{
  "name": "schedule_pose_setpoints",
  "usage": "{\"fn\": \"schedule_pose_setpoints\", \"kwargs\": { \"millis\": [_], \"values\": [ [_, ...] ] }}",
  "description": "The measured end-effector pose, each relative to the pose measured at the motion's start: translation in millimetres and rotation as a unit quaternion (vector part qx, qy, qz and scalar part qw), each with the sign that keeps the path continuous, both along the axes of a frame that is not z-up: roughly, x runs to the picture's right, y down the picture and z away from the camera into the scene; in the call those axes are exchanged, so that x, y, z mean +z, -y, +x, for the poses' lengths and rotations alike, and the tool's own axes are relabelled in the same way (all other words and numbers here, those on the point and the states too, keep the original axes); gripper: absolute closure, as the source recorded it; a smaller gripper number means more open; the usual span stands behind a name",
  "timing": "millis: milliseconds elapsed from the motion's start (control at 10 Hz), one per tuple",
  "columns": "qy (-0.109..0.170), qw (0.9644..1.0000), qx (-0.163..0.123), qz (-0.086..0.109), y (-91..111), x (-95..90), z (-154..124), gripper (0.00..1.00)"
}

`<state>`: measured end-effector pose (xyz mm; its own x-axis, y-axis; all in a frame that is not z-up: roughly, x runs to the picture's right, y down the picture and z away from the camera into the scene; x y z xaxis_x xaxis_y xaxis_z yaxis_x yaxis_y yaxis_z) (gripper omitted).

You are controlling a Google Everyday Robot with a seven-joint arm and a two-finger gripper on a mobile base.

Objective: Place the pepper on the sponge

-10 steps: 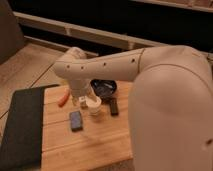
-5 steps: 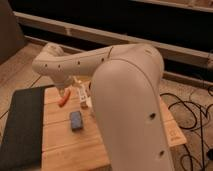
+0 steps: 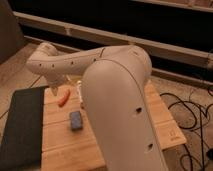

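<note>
The orange-red pepper (image 3: 62,98) lies on the wooden table (image 3: 57,137), near its back left corner. Just in front and to its right lies the grey-blue sponge (image 3: 76,120), flat on the wood and apart from the pepper. My white arm sweeps in from the lower right and bends down at the upper left. The gripper (image 3: 53,90) hangs from that end, well above the table and to the left of the pepper. It does not touch the pepper.
A large dark grey mat (image 3: 20,125) covers the table's left side. My arm's bulky white link (image 3: 120,110) hides the middle of the table. Black cables (image 3: 192,112) lie on the floor to the right. A dark wall runs behind.
The arm has swung left and slightly away from the camera, now hiding the white cup and black object seen earlier. Pepper and sponge have stayed in place.
</note>
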<state>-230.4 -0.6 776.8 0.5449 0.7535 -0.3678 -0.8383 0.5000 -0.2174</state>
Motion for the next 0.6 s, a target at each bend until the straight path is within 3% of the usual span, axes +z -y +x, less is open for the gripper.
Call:
{"fn": "schedule_pose_setpoints", "kwargs": {
  "millis": [200, 600],
  "values": [
    [0.002, 1.0, 0.004, 0.001, 0, 1.0, -1, 0.35],
    [0.055, 0.9964, 0.064, -0.006, -16, 29.6, -19, 0.35]
  ]
}}
